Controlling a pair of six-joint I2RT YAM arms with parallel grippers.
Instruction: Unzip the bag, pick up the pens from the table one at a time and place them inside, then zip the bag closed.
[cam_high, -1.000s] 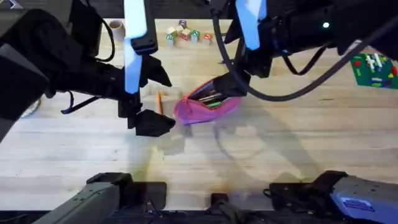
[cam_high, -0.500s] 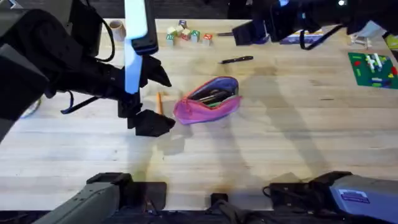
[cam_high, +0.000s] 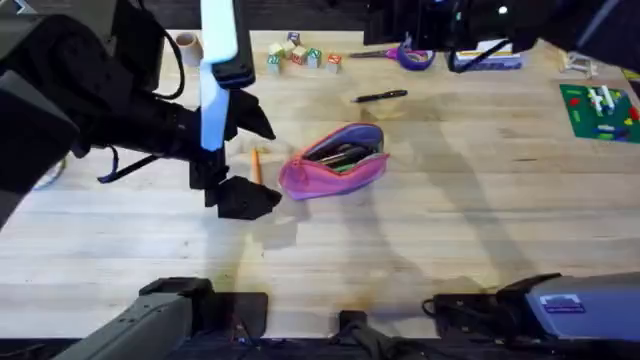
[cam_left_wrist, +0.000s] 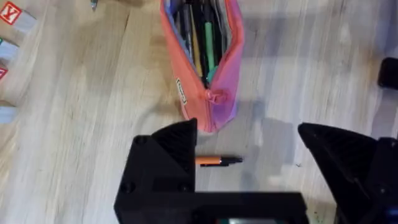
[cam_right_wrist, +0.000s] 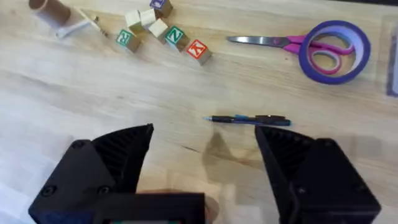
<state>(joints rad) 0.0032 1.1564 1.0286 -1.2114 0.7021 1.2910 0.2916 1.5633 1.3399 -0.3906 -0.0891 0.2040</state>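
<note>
Spreading wide under everything is the desk (cam_high: 480, 230), pale planks running side to side. On it, near the middle, lies the bag (cam_high: 333, 160), pink, unzipped, its mouth gaping with several pens already inside. Its long axis runs at a slant, one end toward the left claw (cam_left_wrist: 249, 162), the other angled up and away toward the far right.

That left claw hangs just beside the bag's near end, fingers spread wide, holding nothing. Between its fingers in the wrist view lies the orange pen (cam_left_wrist: 217, 160), flat on the desk just short of the bag's zipper end, its long axis crosswise to the bag's.

The right claw (cam_right_wrist: 205, 155) hovers over the far side of the desk, also wide open and empty. Just ahead of it lies the black pen (cam_right_wrist: 249, 119), well apart from the bag, its tip pointing toward the toy blocks (cam_right_wrist: 161, 28). Scissors (cam_right_wrist: 298, 45) and a tape ring (cam_right_wrist: 334, 43) sit beyond.

Judging the step as picking up the black pen: the right claw should come straight down with its fingers straddling the barrel crosswise, near mid-length, so the pen stays level when lifted.
</note>
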